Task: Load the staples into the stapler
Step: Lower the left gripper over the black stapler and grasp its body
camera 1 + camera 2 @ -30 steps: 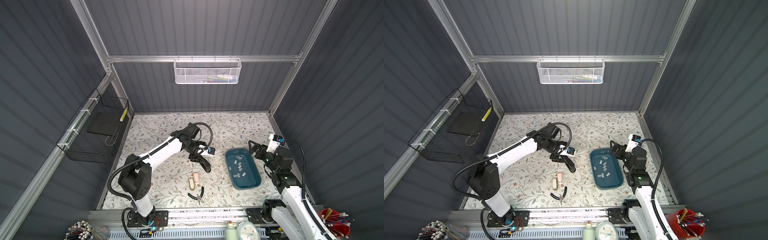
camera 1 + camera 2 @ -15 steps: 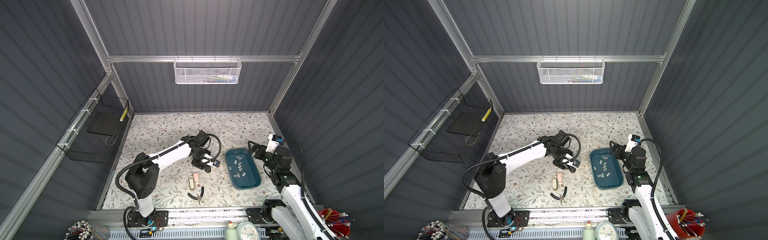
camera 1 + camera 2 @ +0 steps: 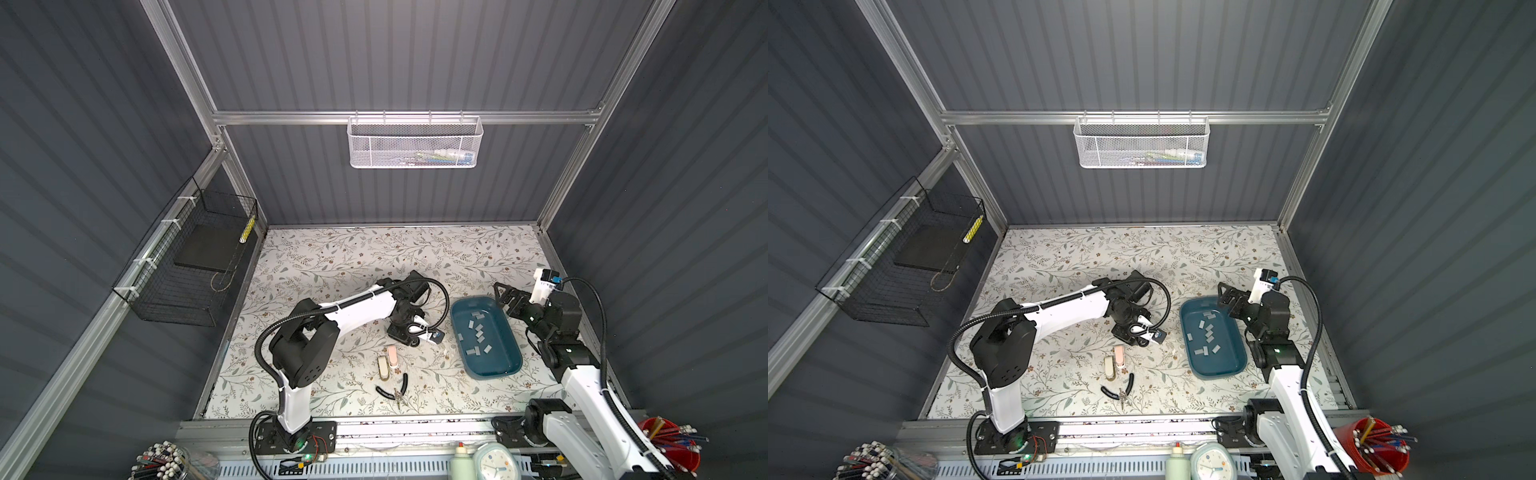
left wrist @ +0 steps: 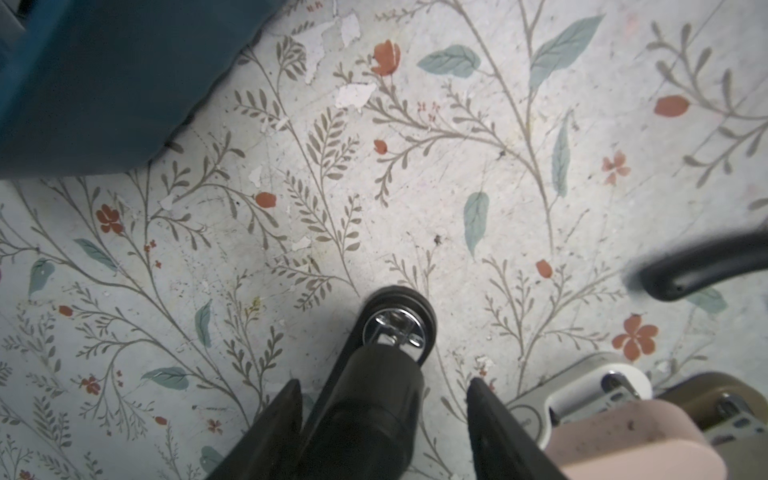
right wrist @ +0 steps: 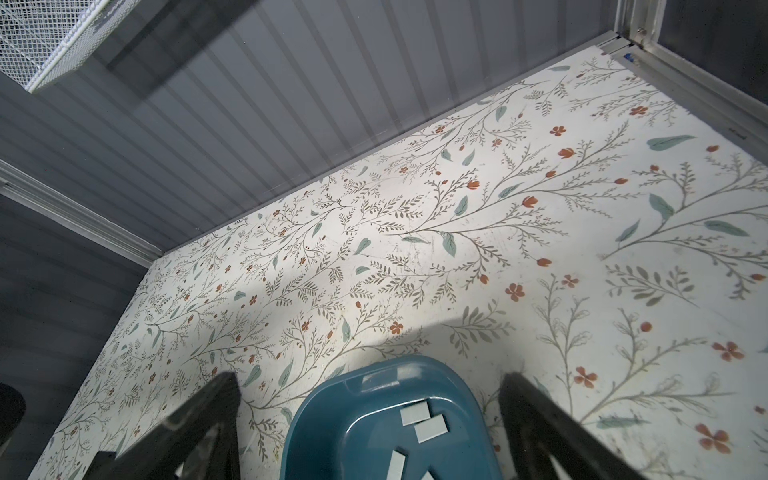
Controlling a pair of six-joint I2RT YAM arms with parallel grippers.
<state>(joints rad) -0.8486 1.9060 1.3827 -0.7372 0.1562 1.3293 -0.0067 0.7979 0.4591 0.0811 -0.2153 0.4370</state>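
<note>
Left end effector (image 4: 383, 381) part-open astride stapler (image 4: 395, 328). Right end effector (image 5: 370, 377) wide at tray (image 5: 316, 399) 1 o'clock; staples (image 5: 415, 415) inside.

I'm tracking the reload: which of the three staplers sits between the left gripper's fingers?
The black stapler, between the left gripper's open jaws; the pink stapler and the beige stapler lie free nearby.

In both top views the left tool (image 3: 405, 336) is mostly covering the stapler (image 4: 374, 399); the left wrist view is cropping its rear.
</note>
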